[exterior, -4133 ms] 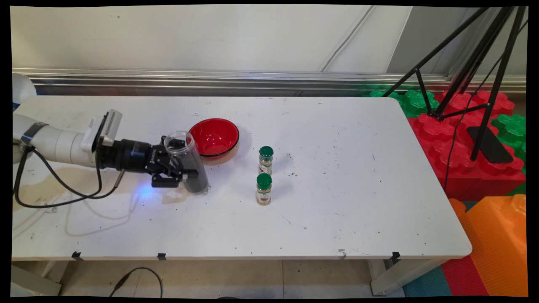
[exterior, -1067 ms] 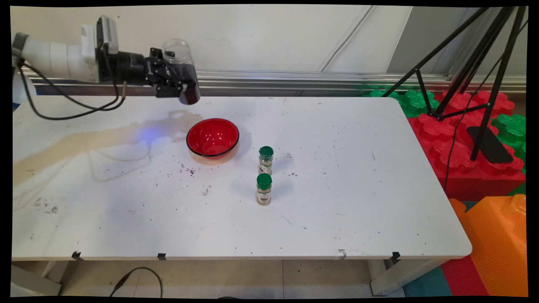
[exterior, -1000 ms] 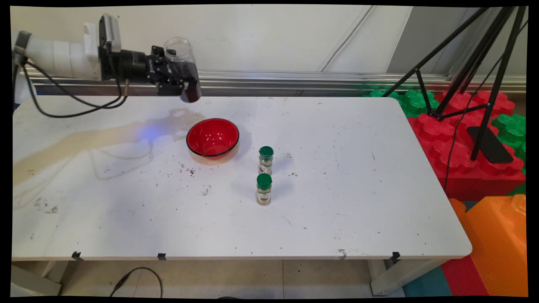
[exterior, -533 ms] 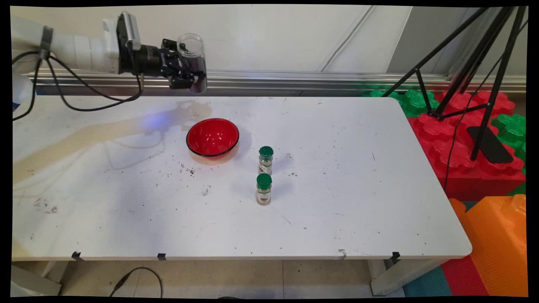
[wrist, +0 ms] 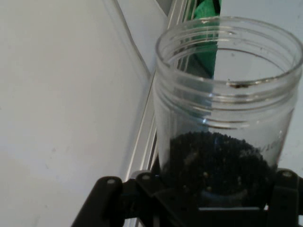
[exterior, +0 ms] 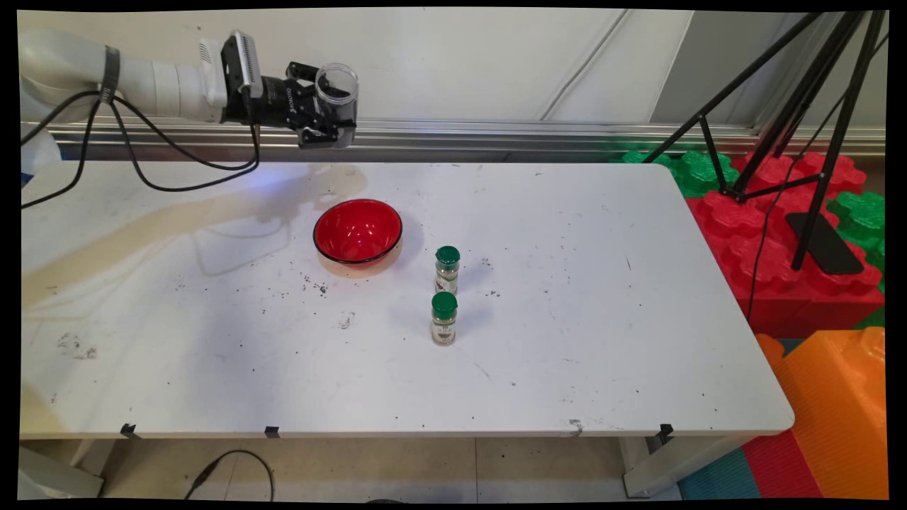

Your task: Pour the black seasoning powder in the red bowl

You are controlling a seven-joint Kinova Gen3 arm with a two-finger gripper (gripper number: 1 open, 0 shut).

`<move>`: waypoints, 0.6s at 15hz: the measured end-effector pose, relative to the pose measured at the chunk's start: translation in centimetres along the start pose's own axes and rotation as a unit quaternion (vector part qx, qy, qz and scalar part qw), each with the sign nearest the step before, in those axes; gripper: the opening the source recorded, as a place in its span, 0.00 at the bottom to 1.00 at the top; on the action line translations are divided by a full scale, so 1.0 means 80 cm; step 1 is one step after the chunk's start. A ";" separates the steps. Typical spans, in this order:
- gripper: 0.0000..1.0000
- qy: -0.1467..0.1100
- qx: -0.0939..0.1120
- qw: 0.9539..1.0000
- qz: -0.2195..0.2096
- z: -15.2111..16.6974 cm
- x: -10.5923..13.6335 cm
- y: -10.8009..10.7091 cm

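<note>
Your pincer (exterior: 327, 132) is closed on a clear open-top jar (exterior: 337, 95), gripping it low on the body; jar is part full of dark granules (wrist: 215, 163), no lid on it. Risks as I judge them: w/ the mouth open, any sharp tilt or jerk would throw granules out, and the table (exterior: 567, 297) below already shows dark specks scattered about, so mess gets worse fast. In main view the jar looks tipped a bit, mouth leaning toward the camera, contents visible through the rim; more roll that way and it spills short of anything. Grip is near the jar's base, so the tall upper part has leverage; smooth plastic could slip or pivot between the fingers if you swing quickly. Red bowl (exterior: 358, 231) sits below the pincer and toward the near side, well apart in height; from that high, granules would prob. bounce and scatter off it. Two green-capped spice bottles (exterior: 446, 294) stand upright further out past the bowl, close together, easy to knock if you come down low and sweep across. Black cables (exterior: 177, 177) droop under the arm; watch they don't drag. Pose: arm reaches in roughly horizontal, raised high over the table's far edge near the wall rail (exterior: 496, 134), wrist about level, pincer pointing along the rail.
</note>
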 end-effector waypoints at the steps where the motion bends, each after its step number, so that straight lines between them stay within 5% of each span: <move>1: 0.00 -0.002 0.001 1.000 0.015 0.003 -0.001 0.000; 9: 0.00 -0.007 0.005 0.994 0.106 0.016 -0.007 0.006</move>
